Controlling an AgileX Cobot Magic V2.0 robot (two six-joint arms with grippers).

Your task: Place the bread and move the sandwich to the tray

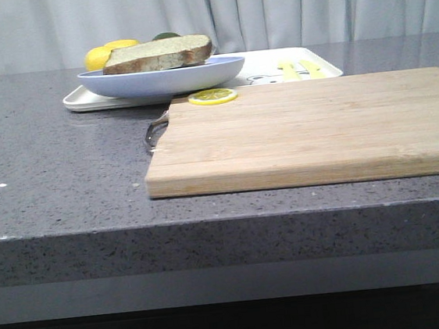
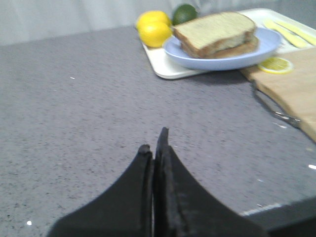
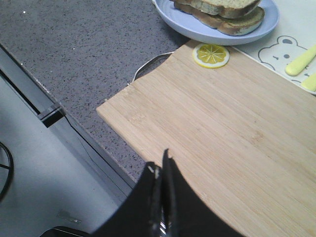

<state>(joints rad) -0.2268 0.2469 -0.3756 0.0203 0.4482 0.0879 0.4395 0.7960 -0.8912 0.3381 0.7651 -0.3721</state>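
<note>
**Sandwich on its plate, both arms waiting**

The sandwich (image 1: 158, 55) sits on a pale blue plate (image 1: 195, 77). I can see two brown-crusted slices stacked up (the egg does not show from here). The plate rests on the near left part of the white tray (image 1: 327, 70), so the sandwich is over the tray but on the plate, not on the tray itself. Two lemons (image 2: 154, 28) and a lime (image 2: 184, 13) sit on the tray behind the plate. A lemon slice (image 1: 212, 97) lies on the far corner of the wooden cutting board (image 1: 310, 131), just beside the plate.

The left gripper (image 2: 155, 148) hangs over the bare grey worktop (image 1: 55, 166), well apart from the plate. Its jaws are pressed together and hold nothing. The right gripper (image 3: 161, 168) hangs over the near part of the board, jaws also pressed together and empty.

I think the bread part looks done. Next, an arm would need to spread its jaws, reach the plate, and grip the sandwich gently by its sides.
</note>
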